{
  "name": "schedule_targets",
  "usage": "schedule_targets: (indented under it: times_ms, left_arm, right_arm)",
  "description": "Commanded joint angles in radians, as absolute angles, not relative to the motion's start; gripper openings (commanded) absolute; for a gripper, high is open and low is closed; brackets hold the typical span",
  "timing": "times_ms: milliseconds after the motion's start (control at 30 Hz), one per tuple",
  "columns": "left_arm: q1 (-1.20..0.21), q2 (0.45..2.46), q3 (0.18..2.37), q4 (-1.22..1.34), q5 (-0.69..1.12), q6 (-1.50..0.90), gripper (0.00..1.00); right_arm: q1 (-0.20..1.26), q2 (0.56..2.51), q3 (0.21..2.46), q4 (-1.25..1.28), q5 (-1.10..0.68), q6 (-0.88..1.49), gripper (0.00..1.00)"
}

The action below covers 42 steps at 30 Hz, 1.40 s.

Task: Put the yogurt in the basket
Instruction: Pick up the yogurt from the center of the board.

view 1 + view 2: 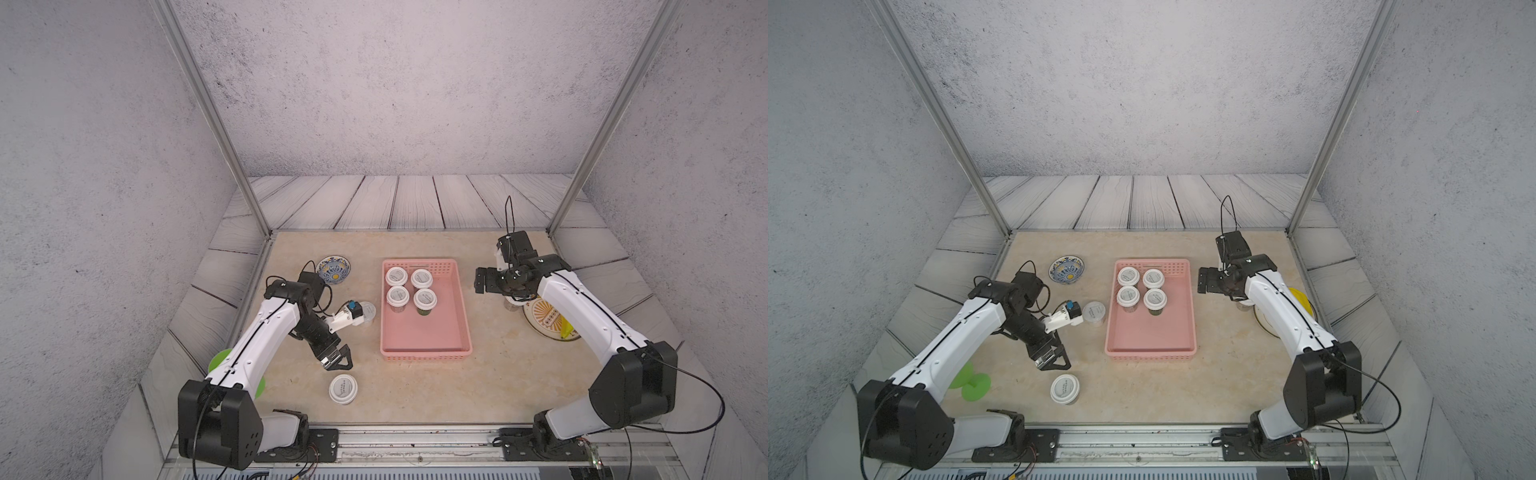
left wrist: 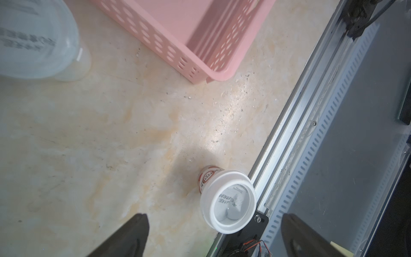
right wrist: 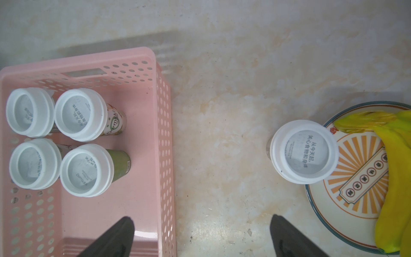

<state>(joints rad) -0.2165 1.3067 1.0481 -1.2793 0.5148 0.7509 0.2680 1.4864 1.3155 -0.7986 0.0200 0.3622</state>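
The pink basket (image 1: pixel 426 336) at frame centre holds four yogurt cups (image 1: pixel 410 287) upright in its upper half. Three more cups stand on the beige marble counter (image 1: pixel 478 374): one at lower left (image 1: pixel 343 389), one left of the basket (image 1: pixel 1094 312), one touching the banana plate (image 3: pixel 347 200). Both the left claw (image 1: pixel 337 360) and the right claw (image 1: pixel 481 281) are spread, empty. Grey textured walls surround.

Blue-patterned bowl (image 1: pixel 333 270): left of centre. Banana (image 3: pixel 395 189) lies on round plate (image 3: pixel 355 195), right. Green object (image 1: pixel 970 384): lower left.

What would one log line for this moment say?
basket: four yogurt cups inside | outside: three | left gripper: open, empty | right gripper: open, empty
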Motion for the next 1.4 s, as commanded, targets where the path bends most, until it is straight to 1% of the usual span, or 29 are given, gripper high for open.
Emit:
schedule_targets:
  times_ms: [0, 267, 500, 600, 867, 1067, 1367]
  left_arm:
    - [-0.224, 1.300, 0.997, -1.279, 0.491, 0.813, 0.98]
    - [-0.250, 1.305, 0.918, -1.220, 0.474, 0.838, 0.98]
    - [-0.264, 1.309, 0.874, -1.253, 0.501, 0.929, 0.98]
    - [-0.276, 1.313, 0.860, -1.235, 0.477, 0.930, 0.98]
    - [-0.294, 1.321, 0.834, -1.212, 0.492, 0.926, 0.98]
    - [-0.307, 1.330, 0.818, -1.186, 0.446, 0.913, 0.98]
    - [-0.334, 1.335, 0.790, -1.165, 0.445, 0.904, 0.99]
  right_arm:
    - [0.258, 1.465, 1.308, -0.789, 0.043, 0.354, 1.00]
    - [0.247, 1.464, 1.303, -0.787, 0.044, 0.356, 1.00]
    - [0.239, 1.464, 1.300, -0.787, 0.048, 0.362, 1.00]
    - [0.237, 1.465, 1.296, -0.780, 0.046, 0.362, 1.00]
    - [0.233, 1.465, 1.298, -0.784, 0.047, 0.367, 1.00]
    - [0.229, 1.465, 1.295, -0.783, 0.045, 0.368, 1.00]
    - [0.227, 1.471, 1.294, -0.784, 0.037, 0.369, 1.00]
